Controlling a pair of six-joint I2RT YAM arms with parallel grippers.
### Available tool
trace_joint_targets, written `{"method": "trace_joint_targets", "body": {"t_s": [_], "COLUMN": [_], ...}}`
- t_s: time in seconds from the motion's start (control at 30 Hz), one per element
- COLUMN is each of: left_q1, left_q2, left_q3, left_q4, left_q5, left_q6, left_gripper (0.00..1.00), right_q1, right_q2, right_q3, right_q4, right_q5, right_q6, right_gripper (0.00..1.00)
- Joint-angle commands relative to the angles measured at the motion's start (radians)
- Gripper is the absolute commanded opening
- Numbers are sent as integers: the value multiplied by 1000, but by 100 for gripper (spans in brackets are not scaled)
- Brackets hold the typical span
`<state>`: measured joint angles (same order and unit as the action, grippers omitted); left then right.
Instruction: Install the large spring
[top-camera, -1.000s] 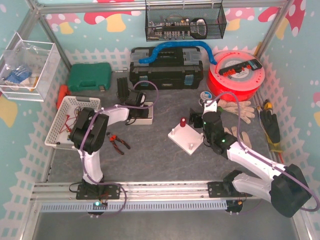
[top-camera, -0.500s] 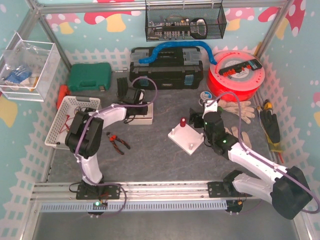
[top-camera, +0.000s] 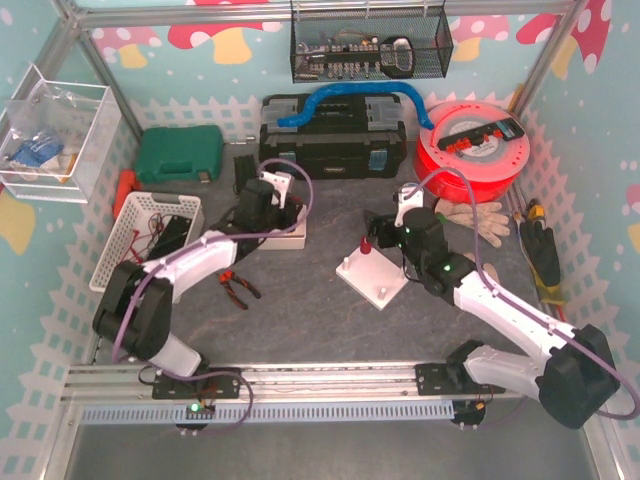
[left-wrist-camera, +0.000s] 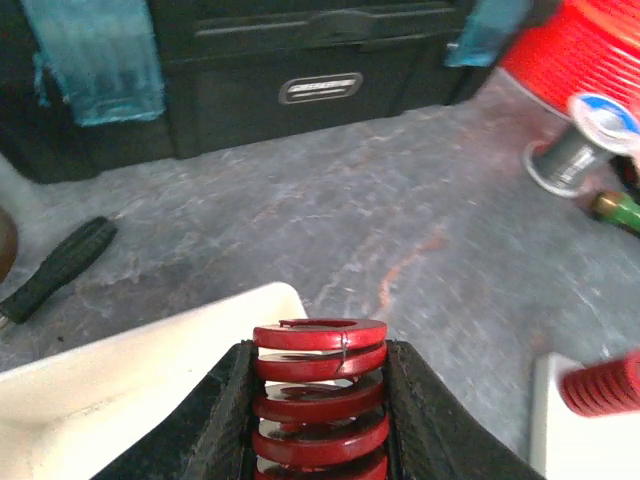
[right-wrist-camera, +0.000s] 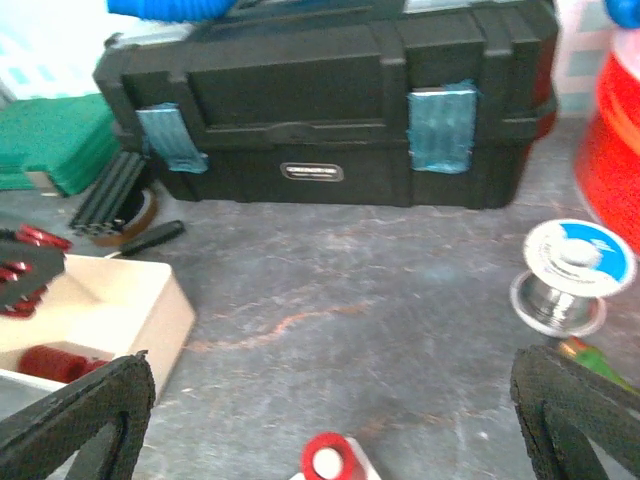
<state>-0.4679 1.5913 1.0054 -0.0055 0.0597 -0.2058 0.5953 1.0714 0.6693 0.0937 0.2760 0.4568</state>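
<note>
Red spring (left-wrist-camera: 320, 400) gripped in left pincer (left-wrist-camera: 318, 352), right pincer (right-wrist-camera: 330, 402) wide open

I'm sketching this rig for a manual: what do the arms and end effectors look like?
The left arm and right arm have white shells with black joints, and a purple cable loops along each. A small green light glows on the right arm. The end effector fingers are black with a textured, padded surface.
</note>
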Motion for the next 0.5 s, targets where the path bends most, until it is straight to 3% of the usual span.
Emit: {"method": "trace_joint_targets", "body": {"t_s": [0.0, 0.2, 0.47], "left_q1": [-52, -151, -256], "left_q2": [-133, -241, -320], "left_q3": [-163, -373, -622], "left_q4": [293, 592, 982], "left_q5": [32, 19, 87], "left_q6": [134, 289, 522], "left_gripper": [10, 8, 7], "right_q1": [-6, -5, -6], "right_q2": [42, 91, 158], "right_q3": [103, 215, 297], "right_q4": [-85, -157, -182], "right_q5": [-125, -318, -669], "right_q6": [32, 3, -53], "right_gripper": [96, 92, 74]}}
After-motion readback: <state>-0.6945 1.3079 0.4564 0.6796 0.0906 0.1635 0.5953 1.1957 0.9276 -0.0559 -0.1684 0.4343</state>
